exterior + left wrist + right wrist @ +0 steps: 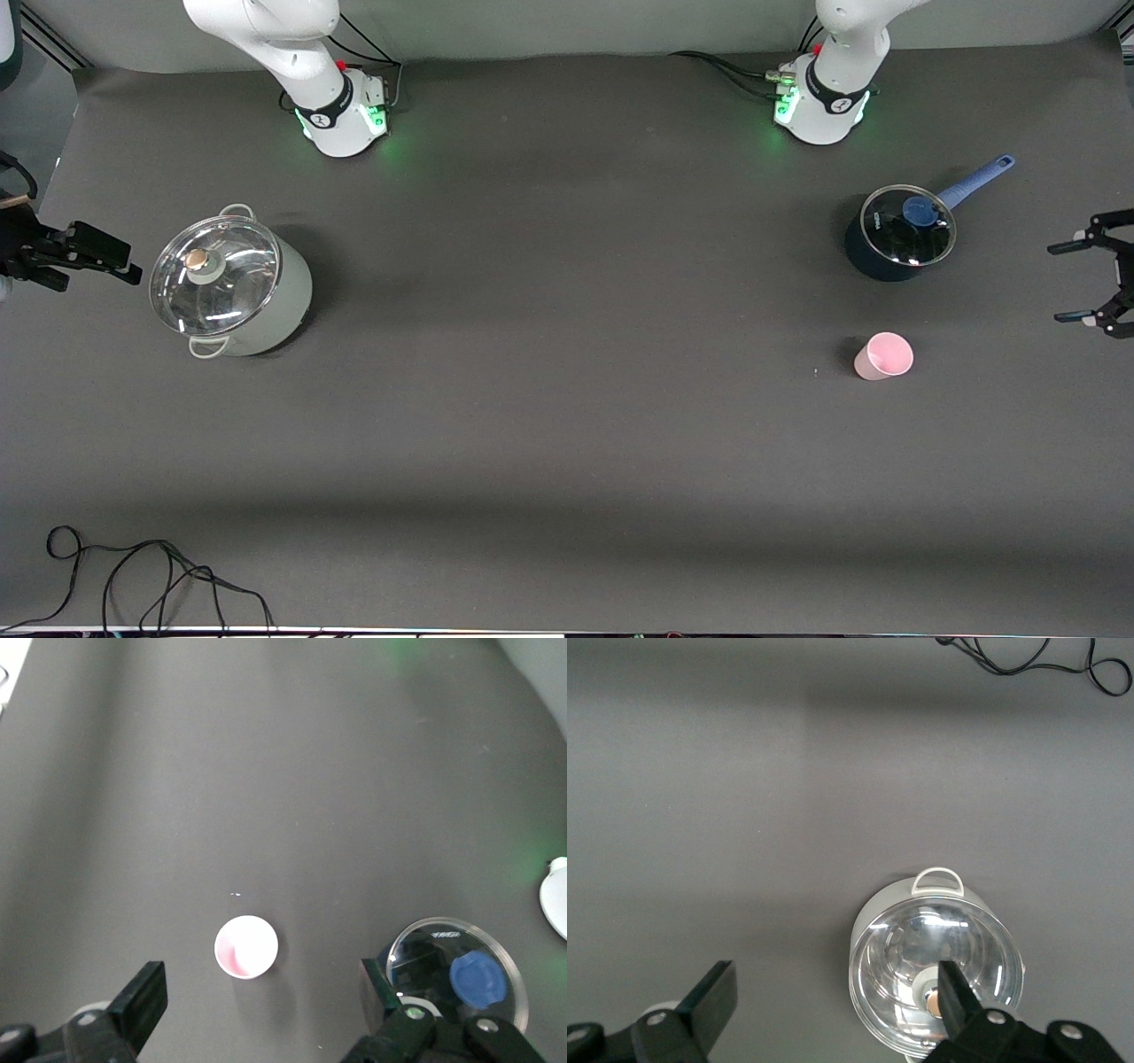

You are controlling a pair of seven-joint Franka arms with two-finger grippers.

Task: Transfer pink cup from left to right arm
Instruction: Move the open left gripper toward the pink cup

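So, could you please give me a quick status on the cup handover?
Left gripper open, at its table end. Right gripper open, waiting beside the steel pot. Pink cup upright, untouched, nearer the camera than the saucepan. Path clear.

Lidded grey pot (232, 291), blue-handled saucepan (899, 232), black cable (146, 576) on table.

Two glossy white robot arms with rounded bases, each ringed by a black band bearing a white logo; green indicator lights glow at the bases; black cables trail from them; both grippers are black, angular, two-fingered.
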